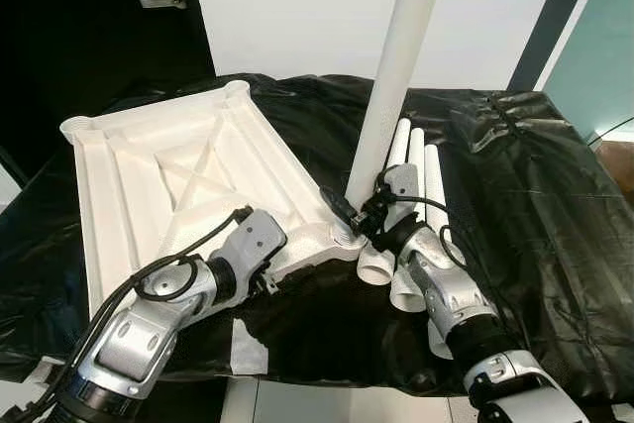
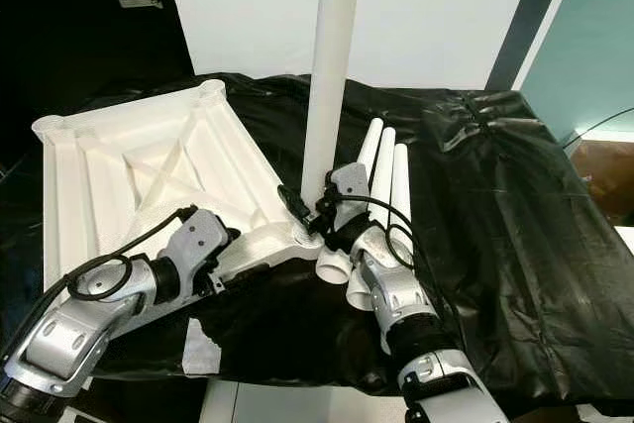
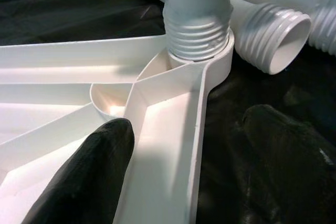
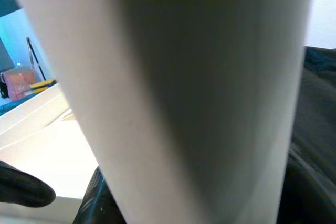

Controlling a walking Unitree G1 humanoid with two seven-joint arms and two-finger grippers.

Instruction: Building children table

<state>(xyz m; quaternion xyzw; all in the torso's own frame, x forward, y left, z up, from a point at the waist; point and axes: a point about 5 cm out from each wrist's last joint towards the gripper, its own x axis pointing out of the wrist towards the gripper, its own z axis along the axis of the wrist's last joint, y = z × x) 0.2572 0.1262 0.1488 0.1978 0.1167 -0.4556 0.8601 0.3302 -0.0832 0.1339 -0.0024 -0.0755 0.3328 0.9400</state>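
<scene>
So the tabletop [image 1: 178,175] is lying upside down on the black-covered surface [image 1: 555,205], ribs facing up, and one leg [image 1: 401,56] is standing nearly upright in the near corner socket [image 3: 210,59], leaning a touch to the robot's right. The right gripper [image 1: 359,213] is clamping the leg just above the socket, fingers closed around it, so that arm is clearly the one doing the work. In the left wrist view the leg's threads [image 3: 197,30] are sitting partly above the socket rim, so I'm guessing it's not screwed all the way home yet. The leg's long axis is running straight up out of the socket, which means any more turning has to go around that vertical line. The left gripper [image 3: 184,156] is sitting just short of the same corner, fingers [image 3: 89,171] spread wide, one over the tabletop and one off its edge. Three spare legs [image 1: 416,185] are lying side by side just right of the corner.
</scene>
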